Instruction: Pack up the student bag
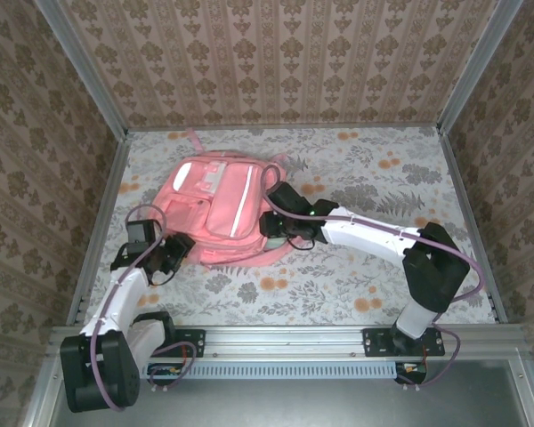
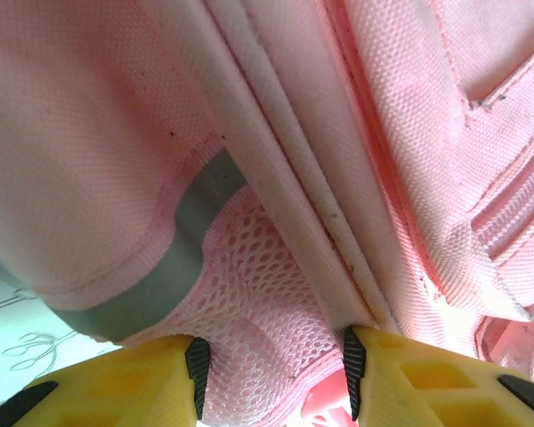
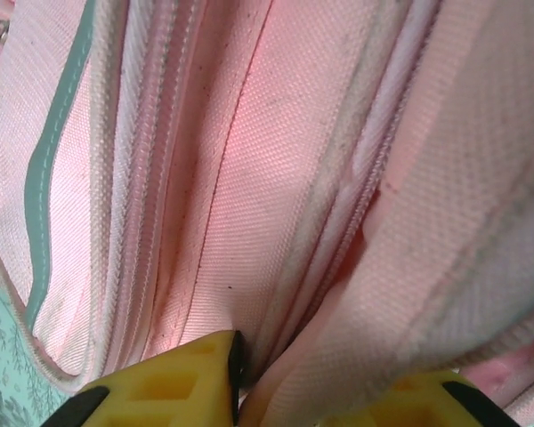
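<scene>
Student bag [image 1: 218,209] flat on floral table [image 1: 356,276]; left gripper [image 2: 274,369] part open around mesh pocket [image 2: 267,294]; right gripper [image 1: 269,227] clamped on fabric fold [image 3: 338,294].

- Wide open tabletop [image 1: 383,169] to the right of the backpack [image 1: 222,200].
- Only a narrow strip between backpack and left wall [image 1: 44,178].
- Near edge crowded: left gripper [image 1: 180,251] and right gripper [image 1: 271,229] pressed against the fabric.
- Right arm [image 1: 365,233] slanting across the near-right tabletop.
</scene>
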